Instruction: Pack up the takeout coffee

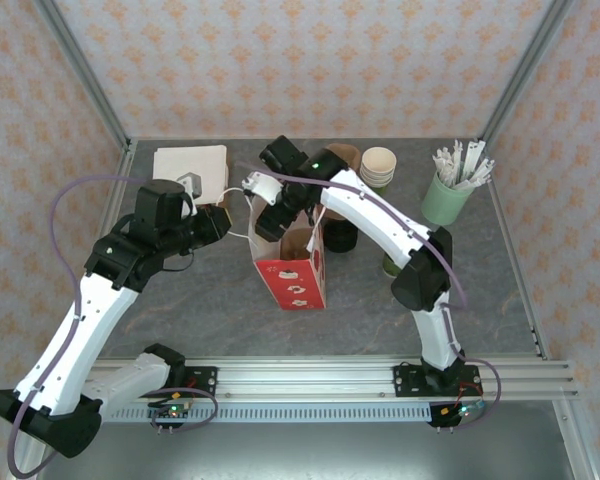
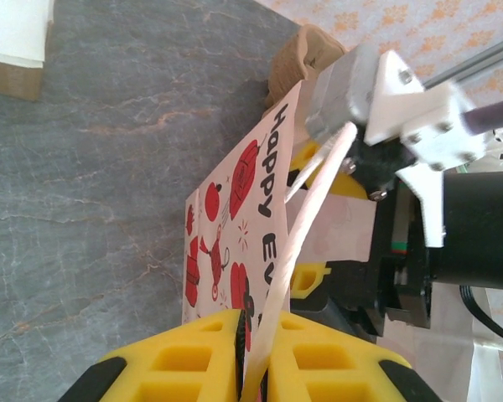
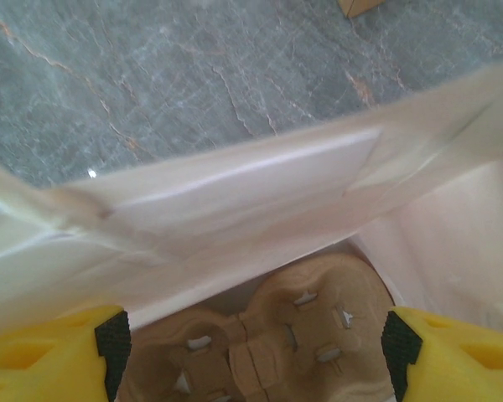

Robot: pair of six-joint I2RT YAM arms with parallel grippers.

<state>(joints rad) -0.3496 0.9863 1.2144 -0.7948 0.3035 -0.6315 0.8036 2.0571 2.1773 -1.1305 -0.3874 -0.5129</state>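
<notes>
1. Left gripper [image 2: 256, 356] is closed, pinching the top edge of a red-and-white paper bag [image 1: 298, 282].
2. Right gripper [image 3: 251, 352] hangs open over the bag's mouth, above a cardboard cup tray [image 3: 302, 293] inside.
3. Lidded coffee cup [image 1: 340, 237] stands just beside the bag.

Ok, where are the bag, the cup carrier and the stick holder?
bag [image 1: 298, 285]: top view, on its red front panel.
cup carrier [image 3: 277, 322]: right wrist view, on the cardboard between the wells.
stick holder [image 1: 443, 205]: top view, on its pale green wall.
</notes>
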